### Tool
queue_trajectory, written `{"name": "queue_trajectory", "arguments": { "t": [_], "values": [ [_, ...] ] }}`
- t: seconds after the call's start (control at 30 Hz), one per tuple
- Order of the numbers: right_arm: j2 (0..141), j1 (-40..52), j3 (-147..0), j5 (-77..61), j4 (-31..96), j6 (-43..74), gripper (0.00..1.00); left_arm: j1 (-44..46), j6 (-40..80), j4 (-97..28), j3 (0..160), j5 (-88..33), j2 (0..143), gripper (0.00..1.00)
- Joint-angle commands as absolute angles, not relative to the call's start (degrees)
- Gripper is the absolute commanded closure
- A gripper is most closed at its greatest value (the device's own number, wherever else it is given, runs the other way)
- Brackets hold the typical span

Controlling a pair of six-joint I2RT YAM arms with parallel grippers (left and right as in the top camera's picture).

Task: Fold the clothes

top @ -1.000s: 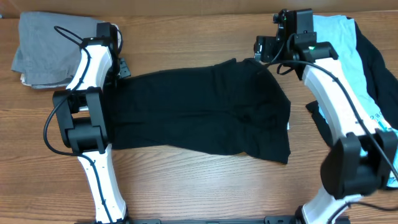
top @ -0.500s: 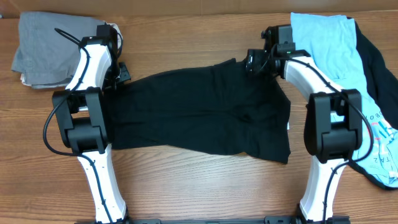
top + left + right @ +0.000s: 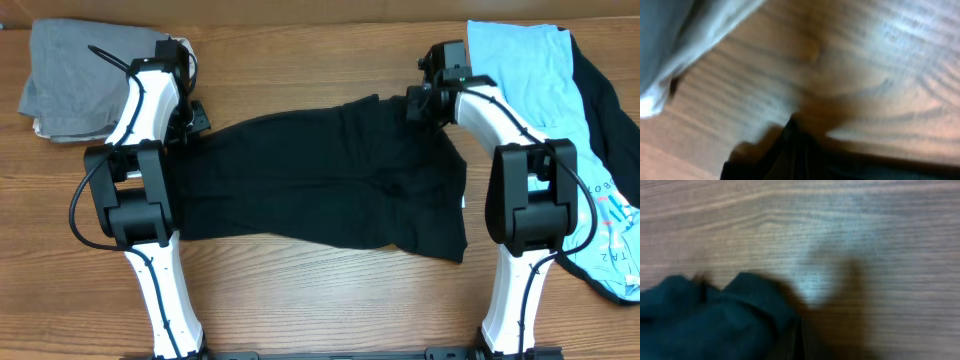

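Note:
A large black T-shirt [image 3: 320,185] lies spread across the middle of the wooden table, and it is the one of the clothes being handled. My left gripper [image 3: 194,118] sits at the shirt's far left corner, shut, with bunched black fabric [image 3: 805,160] running into its jaws. At the shirt's far right corner my right gripper [image 3: 412,104] is shut, and dark fabric [image 3: 715,325] lies pressed against its closed jaws. Both wrist views are blurred, so the fingertips themselves are hard to make out.
A folded grey garment [image 3: 70,80] lies at the far left, and its edge [image 3: 680,30] shows in the left wrist view. A light blue garment [image 3: 525,60] and another black one [image 3: 612,110] are heaped at the right, beside the right arm.
The right arm has swung down and left to the shirt's far right corner, and its gripper has gone from open to shut there. The left arm has moved only slightly.

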State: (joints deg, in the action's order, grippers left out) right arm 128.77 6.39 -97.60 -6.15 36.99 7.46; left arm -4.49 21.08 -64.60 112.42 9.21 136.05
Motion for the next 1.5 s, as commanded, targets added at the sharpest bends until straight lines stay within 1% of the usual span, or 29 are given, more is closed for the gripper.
{"name": "queue_trajectory", "arguments": {
  "t": [0.0, 0.2, 0.4, 0.53, 0.67, 0.8, 0.97, 1.1, 1.13, 1.2, 1.3, 1.37, 1.4, 1.47],
  "values": [
    [123.5, 6.3, -104.2, -6.5, 42.8, 7.6, 0.96, -4.8, 21.9, -67.4, 117.8, 9.2, 134.8, 0.96],
    [117.8, 6.3, -113.2, -6.7, 63.1, 7.7, 0.96, -4.9, 21.0, -76.6, 128.7, 9.0, 134.8, 0.96],
    [115.1, 6.3, -113.4, -8.8, 78.2, 9.4, 0.96, -4.7, 20.1, -84.1, 132.2, 8.6, 134.8, 0.96],
    [115.1, 6.3, -109.2, -9.8, 84.2, 11.0, 0.96, -4.7, 19.0, -88.9, 131.8, 7.9, 134.9, 0.96],
    [114.4, 6.4, -100.7, -13.0, 84.0, 11.8, 0.96, -4.7, 18.2, -92.7, 131.0, 7.9, 134.9, 0.96],
    [112.2, 6.4, -89.3, -16.1, 79.4, 12.1, 0.96, -4.6, 18.2, -94.2, 127.3, 7.9, 134.9, 0.96],
    [108.5, 6.3, -79.3, -17.1, 75.4, 12.4, 0.96, -3.8, 18.0, -90.3, 117.5, 7.9, 134.9, 0.96],
    [106.6, 6.3, -79.7, -17.1, 75.0, 12.0, 0.96, -3.6, 18.0, -85.0, 110.5, 7.9, 134.9, 0.96],
    [106.3, 6.3, -80.4, -17.1, 75.0, 11.8, 0.93, -3.6, 18.0, -84.0, 109.4, 7.9, 134.9, 0.96],
    [105.8, 6.3, -83.0, -17.1, 75.1, 10.5, 0.79, -3.6, 18.0, -81.8, 107.5, 7.8, 134.9, 0.96],
    [105.8, 6.3, -86.7, -16.8, 74.7, 10.4, 0.62, -3.6, 18.0, -80.1, 106.9, 7.8, 134.9, 0.96],
    [105.8, 6.3, -87.9, -16.5, 72.8, 10.2, 0.48, -3.6, 18.0, -79.0, 106.9, 7.8, 134.9, 0.96],
    [105.8, 6.3, -88.0, -16.5, 71.4, 10.2, 0.43, -3.6, 18.0, -78.6, 106.9, 7.8, 134.9, 0.96],
    [106.0, 6.3, -87.4, -16.1, 68.9, 10.3, 0.39, -3.6, 18.0, -78.0, 106.9, 7.8, 134.9, 0.96]
  ]
}}
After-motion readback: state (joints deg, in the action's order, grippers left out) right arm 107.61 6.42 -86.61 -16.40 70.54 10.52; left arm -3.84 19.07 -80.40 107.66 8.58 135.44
